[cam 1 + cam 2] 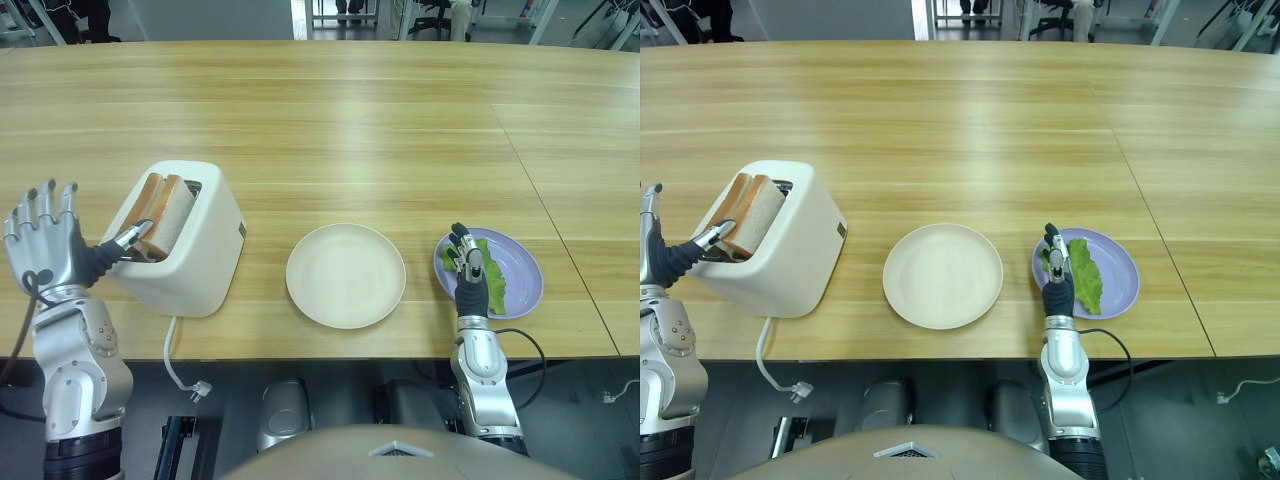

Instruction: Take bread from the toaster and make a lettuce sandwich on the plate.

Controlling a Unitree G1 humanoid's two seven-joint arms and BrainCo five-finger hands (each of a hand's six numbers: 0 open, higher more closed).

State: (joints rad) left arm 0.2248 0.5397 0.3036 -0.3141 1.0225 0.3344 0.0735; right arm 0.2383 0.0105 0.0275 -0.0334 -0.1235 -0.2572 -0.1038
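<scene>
A white toaster [200,262] lies on the table at the left, with two bread slices [166,212] sticking out of its slots. My left hand [45,238] stands just left of it, fingers spread upward, thumb tip touching the near bread slice; it holds nothing. An empty cream plate [345,300] sits at the centre front. To its right, a purple plate [520,262] carries a green lettuce leaf [493,278]. My right hand [467,262] is at the purple plate's left rim with fingers stretched out over the leaf's edge, and the leaf lies flat.
The toaster's cord and plug [190,385] hang over the table's front edge. The wide wooden table [350,130] stretches bare behind the plates. Chairs and frames stand beyond the far edge.
</scene>
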